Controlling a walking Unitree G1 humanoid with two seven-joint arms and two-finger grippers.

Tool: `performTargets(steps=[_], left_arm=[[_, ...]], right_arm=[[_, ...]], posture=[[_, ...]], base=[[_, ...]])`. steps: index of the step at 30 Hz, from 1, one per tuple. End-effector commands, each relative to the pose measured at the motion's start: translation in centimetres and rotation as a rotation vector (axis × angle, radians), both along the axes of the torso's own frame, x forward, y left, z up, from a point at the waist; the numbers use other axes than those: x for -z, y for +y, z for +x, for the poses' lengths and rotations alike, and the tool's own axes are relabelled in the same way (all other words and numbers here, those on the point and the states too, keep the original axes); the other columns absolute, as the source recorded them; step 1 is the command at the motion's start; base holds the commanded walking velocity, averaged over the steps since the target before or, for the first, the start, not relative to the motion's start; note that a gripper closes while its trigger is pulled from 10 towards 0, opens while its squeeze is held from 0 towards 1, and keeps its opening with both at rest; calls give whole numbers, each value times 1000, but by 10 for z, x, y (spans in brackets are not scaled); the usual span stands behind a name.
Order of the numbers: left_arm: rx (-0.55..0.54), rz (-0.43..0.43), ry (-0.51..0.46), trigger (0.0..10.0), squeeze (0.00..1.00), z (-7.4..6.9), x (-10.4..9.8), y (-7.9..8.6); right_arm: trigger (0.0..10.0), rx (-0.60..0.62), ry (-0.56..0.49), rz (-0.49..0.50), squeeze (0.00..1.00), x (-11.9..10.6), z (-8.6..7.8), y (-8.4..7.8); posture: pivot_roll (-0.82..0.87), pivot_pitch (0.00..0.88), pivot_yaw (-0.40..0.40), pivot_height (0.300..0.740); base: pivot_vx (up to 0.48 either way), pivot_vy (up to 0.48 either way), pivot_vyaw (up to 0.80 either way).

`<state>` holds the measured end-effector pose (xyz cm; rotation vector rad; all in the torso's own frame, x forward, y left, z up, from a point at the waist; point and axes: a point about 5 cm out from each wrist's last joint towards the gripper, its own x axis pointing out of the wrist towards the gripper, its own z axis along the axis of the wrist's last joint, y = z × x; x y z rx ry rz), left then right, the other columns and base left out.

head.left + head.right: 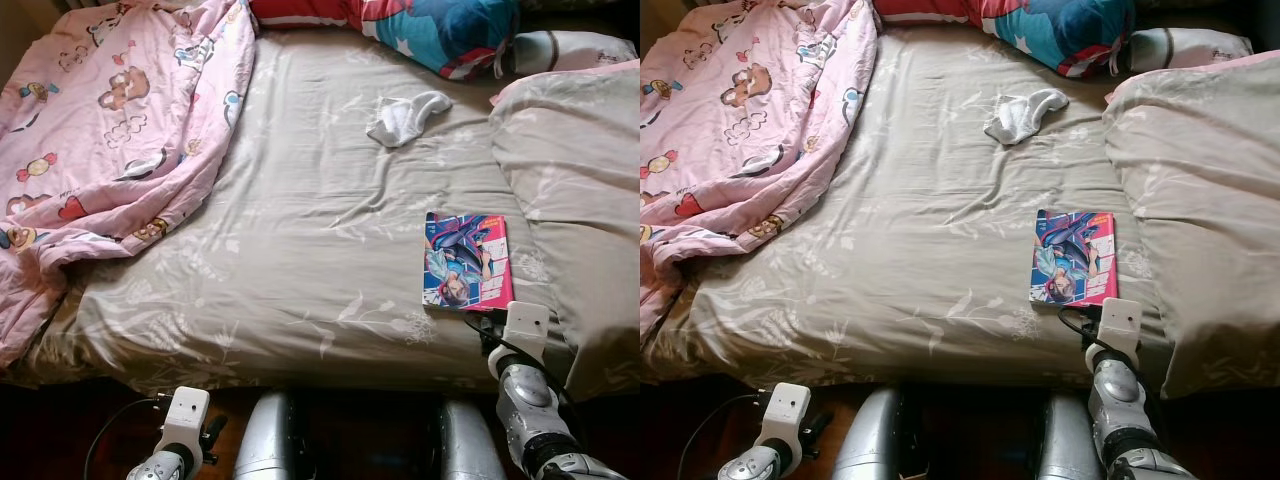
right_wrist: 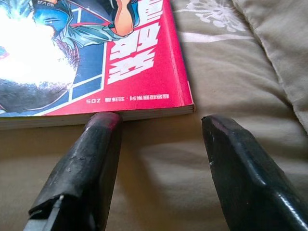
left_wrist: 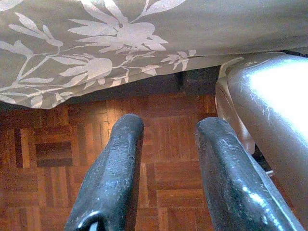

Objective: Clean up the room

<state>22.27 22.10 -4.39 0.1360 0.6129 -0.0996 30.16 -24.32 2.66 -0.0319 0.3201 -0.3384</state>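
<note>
Your right gripper (image 2: 161, 144) sits spread wide at the near edge of the book (image 1: 467, 260), near the bed's (image 1: 300, 250) front right corner. It's thin, light and glossy; pinch the spine edge. Left gripper (image 3: 166, 163) hangs released.

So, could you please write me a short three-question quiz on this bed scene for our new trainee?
1. True or false: the right gripper has closed on the comic book.
2. Which lies nearer the pillows: A) the white sock or B) the comic book?
3. What hangs over the bed's left side?

Key
1. False: its fingers are open, one tip at the book's near edge.
2. A.
3. The pink blanket.
</note>
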Motion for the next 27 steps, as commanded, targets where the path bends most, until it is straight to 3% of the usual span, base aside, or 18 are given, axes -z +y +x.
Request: performTargets(steps=[1, 9, 19, 27], left_arm=[[-10, 21, 44, 10000, 0, -11, 5, 9], [-10, 12, 47, 10000, 0, -5, 5, 2], [-28, -27, 11, 10000, 0, 15, -2, -16], [-46, -54, 9, 10000, 0, 24, -5, -29]], right_arm=[[10000, 24, 3, 9, 0, 3, -3, -2], [10000, -30, -51, 48, 0, 4, -5, 10], [10000, -45, -186, 78, 0, 2, -16, 12], [10000, -112, -108, 110, 0, 21, -28, 30]], posture=[[39, 236, 170, 599], [20, 202, 155, 599], [-21, 138, 112, 599], [-50, 95, 82, 599]], base=[[0, 0, 0], [0, 0, 0], [0, 0, 0], [0, 0, 0]])
